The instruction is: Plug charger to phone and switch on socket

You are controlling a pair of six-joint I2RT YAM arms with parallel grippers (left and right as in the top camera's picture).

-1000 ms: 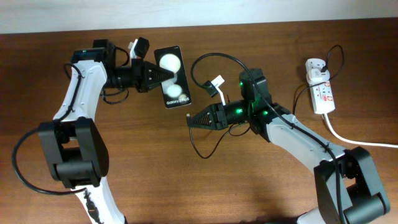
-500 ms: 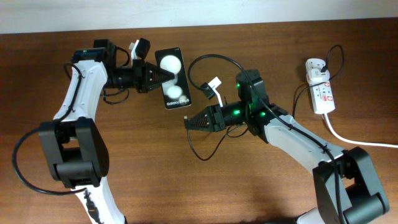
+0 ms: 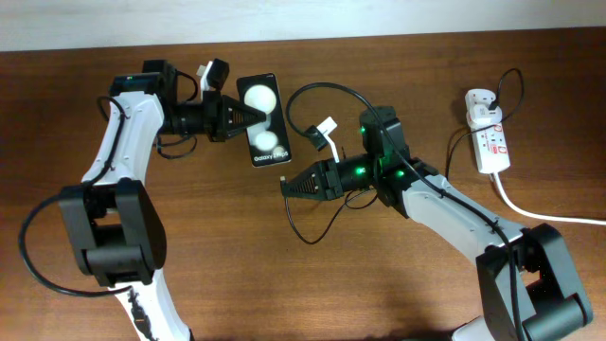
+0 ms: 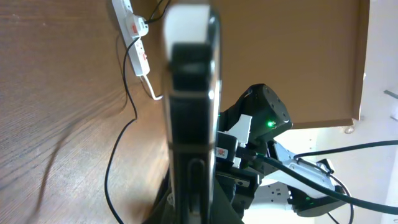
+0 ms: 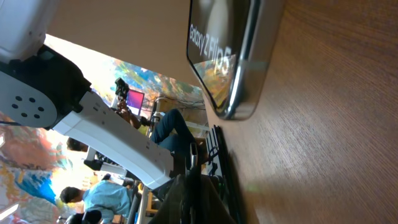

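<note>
The phone (image 3: 270, 144), black with two white blobs, is held on its left edge by my left gripper (image 3: 252, 115) at the back of the table. In the left wrist view the phone (image 4: 189, 93) stands edge-on between the jaws of the left gripper (image 4: 193, 202). My right gripper (image 3: 286, 187) is shut on the plug tip of the charger, just below the phone's lower end and apart from it. The charger's thin black cable (image 3: 331, 85) loops behind my right arm. In the right wrist view the phone's lower end (image 5: 227, 50) lies ahead of the right gripper (image 5: 194, 183). The socket (image 3: 490, 142) lies far right.
A thick white cord (image 3: 530, 213) runs from the socket off the right edge. A white plug adapter (image 3: 481, 104) sits at the socket's far end. More thin black cable (image 3: 301, 227) loops on the wood below my right gripper. The socket also shows in the left wrist view (image 4: 135, 37).
My right gripper with the plug tip has shifted slightly to the left, towards the phone's lower end. The left gripper and phone have not moved.
</note>
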